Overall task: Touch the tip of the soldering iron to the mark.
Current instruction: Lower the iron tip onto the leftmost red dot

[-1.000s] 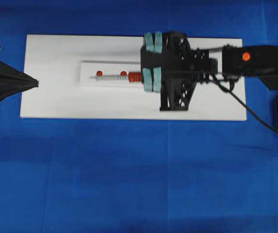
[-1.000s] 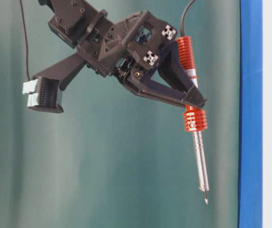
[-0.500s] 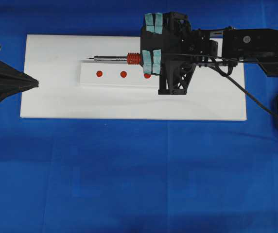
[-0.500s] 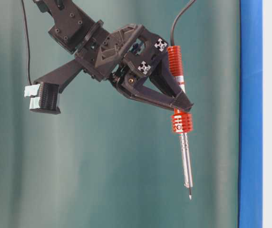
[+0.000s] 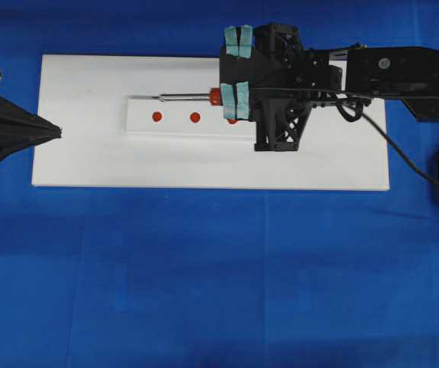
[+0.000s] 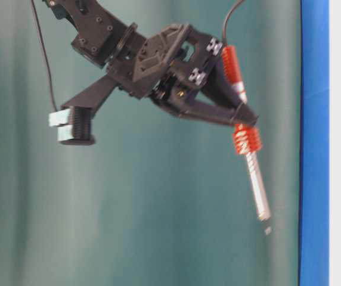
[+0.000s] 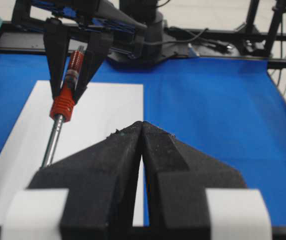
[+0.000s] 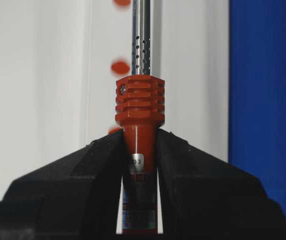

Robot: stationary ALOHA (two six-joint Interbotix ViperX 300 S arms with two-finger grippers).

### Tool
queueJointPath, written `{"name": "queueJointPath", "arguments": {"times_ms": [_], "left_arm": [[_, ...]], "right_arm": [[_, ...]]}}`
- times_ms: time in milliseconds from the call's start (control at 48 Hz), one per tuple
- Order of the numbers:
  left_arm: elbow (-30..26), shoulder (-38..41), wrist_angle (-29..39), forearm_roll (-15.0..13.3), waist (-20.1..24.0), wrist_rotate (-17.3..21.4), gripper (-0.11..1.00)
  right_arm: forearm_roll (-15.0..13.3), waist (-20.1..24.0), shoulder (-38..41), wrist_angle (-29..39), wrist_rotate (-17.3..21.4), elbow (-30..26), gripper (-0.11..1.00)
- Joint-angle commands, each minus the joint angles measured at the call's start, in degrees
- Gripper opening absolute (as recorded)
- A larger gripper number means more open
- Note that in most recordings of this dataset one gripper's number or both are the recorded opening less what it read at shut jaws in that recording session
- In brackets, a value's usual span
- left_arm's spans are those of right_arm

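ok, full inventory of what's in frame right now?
soldering iron: 1, red-orange handle, grey shaft, black cord; held above the board, shaft along the far edge of the strip, tip clear of the dots.
dots: 2 fully visible, a third partly hidden under the gripper; red, in a row on the strip.
strip: 1, white, on the board's middle.
board: 1, white, flat on the cloth.
cloth: 1, blue, covers the table.
right gripper: 1, black, shut on the iron's handle.
left gripper: 1, black, jaws together, empty, at the board's left end.
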Motion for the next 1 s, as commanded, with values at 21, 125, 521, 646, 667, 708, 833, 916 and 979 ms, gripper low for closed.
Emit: {"name": "queueJointPath", "arguments": {"times_ms": [21, 125, 521, 646, 667, 708, 833, 916, 979], "left_arm": [[-0.6, 0.4, -0.3, 0.1, -0.2, 0.0, 0.00], [-0.6, 0.4, -0.3, 0.1, -0.2, 0.1, 0.00], [-0.6, 0.4, -0.3, 0.1, -0.2, 0.1, 0.00], [-0.6, 0.4, -0.3, 0.0, -0.2, 0.0, 0.00], [-0.6, 0.4, -0.3, 0.1, -0.2, 0.0, 0.00], [-0.6, 0.4, -0.3, 0.1, -0.2, 0.0, 0.00], [-0.6, 0.4, -0.3, 0.1, -0.2, 0.0, 0.00], [-0.6, 0.4, -0.3, 0.1, -0.2, 0.0, 0.00], [-0.6, 0.4, -0.3, 0.1, -0.2, 0.0, 0.00]], "right_arm": [[0.1, 0.0, -0.7, 3.5, 0.1, -1.7, 0.06], [0.2, 0.1, -0.7, 5.4, 0.1, -1.7, 0.06], [0.2, 0.1, -0.7, 4.0, 0.0, -1.7, 0.06], [0.2, 0.1, -0.7, 4.0, 0.0, -1.7, 0.06], [0.2, 0.1, -0.7, 4.0, 0.0, -1.7, 0.06], [0.2, 0.1, -0.7, 4.0, 0.0, -1.7, 0.06], [0.2, 0.1, -0.1, 3.8, 0.0, -1.7, 0.06], [0.2, 0.1, 1.4, 3.4, 0.0, -1.8, 0.06], [0.2, 0.1, 2.4, 2.9, 0.0, -1.9, 0.06]]}}
